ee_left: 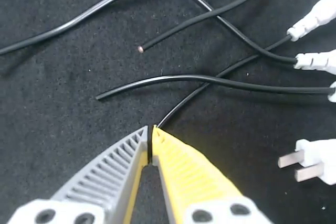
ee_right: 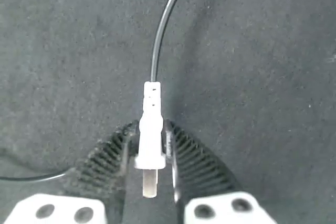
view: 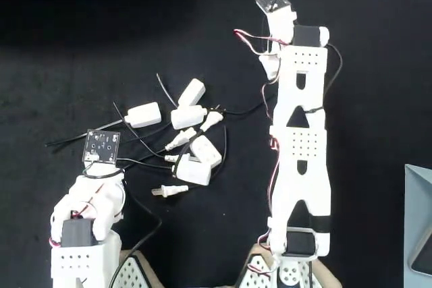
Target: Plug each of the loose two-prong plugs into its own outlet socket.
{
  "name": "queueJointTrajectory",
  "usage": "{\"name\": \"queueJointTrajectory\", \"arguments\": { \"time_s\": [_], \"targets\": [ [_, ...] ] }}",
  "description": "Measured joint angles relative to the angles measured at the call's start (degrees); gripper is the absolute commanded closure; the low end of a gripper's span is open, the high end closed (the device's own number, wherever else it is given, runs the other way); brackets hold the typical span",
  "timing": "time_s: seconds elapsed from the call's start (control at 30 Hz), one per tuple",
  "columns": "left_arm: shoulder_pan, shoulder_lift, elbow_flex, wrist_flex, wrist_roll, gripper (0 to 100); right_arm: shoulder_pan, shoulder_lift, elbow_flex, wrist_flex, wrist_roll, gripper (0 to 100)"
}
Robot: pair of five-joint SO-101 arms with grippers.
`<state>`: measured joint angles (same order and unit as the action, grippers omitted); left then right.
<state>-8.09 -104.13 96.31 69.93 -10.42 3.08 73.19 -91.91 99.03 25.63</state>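
Right hand (ee_right: 149,148) clenches a smooth white moulded two-prong plug (ee_right: 149,127) lengthwise between ribbed fingers (ee_right: 105,161), prongs toward my wrist; left hand (ee_left: 151,141) pinches a thin black cable (ee_left: 181,106) above the black surface (ee_left: 63,93)

Wrinkled black cloth (view: 67,45) across whole surface; grey container (view: 420,220) at right edge, partly cut off.

You've got two white printed arms, left arm (view: 86,241) and right arm (view: 300,146), with perforated plates, black servo blocks (view: 75,233) and red-and-white wires (view: 273,166) along the links. On the left gripper (ee_left: 150,129), one ribbed finger is grey and one yellow. The right gripper (ee_right: 150,128) has black ribbed fingers on white mounts with round holes.
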Motion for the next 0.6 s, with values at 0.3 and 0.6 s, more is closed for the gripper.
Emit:
{"name": "queueJointTrajectory", "arguments": {
  "time_s": [0.3, 0.6],
  "targets": [
    [-0.26, 0.00, 0.00, 0.00, 0.00, 97, -0.18, -3.25, 0.62, 0.00, -2.73, 98.7],
    [-0.26, 0.00, 0.00, -1.58, 0.00, 97, -1.93, -27.60, 23.65, 0.00, -8.70, 98.7]
  ]
}}
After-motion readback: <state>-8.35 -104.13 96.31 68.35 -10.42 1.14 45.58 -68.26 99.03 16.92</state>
